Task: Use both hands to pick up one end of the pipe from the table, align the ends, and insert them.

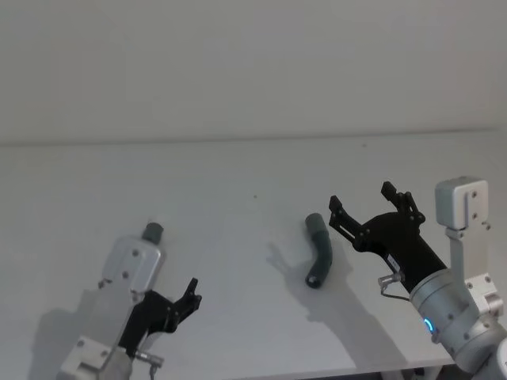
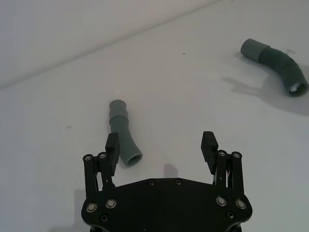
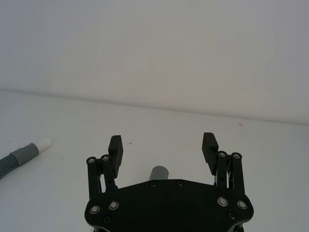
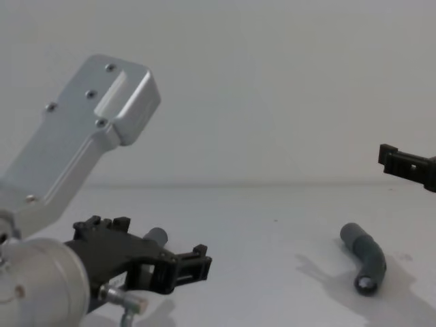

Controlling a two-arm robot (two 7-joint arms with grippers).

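- Left gripper (image 2: 161, 140) is hanging low over the table (image 1: 238, 174) by the near-left corner, fingers spread wide and holding nothing
- Left tube piece (image 2: 123, 137) is lying on the table just ahead of that gripper, its open mouth between the two fingers, close to the left one; its long axis is running away from the gripper toward the far edge, with a slight bend and a smooth cuff at the far end
- Right tube piece (image 1: 319, 249) is resting flat on the table right of the middle, well apart from the left piece; it too is running roughly from the near edge toward the far edge, with its bend bowing toward the right edge
- Right gripper (image 1: 360, 194) is hovering above the table on the right-edge side of that piece, released and empty, fingers pointing toward the far edge and inward; the piece is lying below it and to its left
- Judging by this, each arm is sitting nearer its own piece, so the left one is needing only a small sideways shift to straddle its tube, while the right one is needing to drop and swing inward
- Wall (image 1: 238, 63) is rising pale behind the far edge
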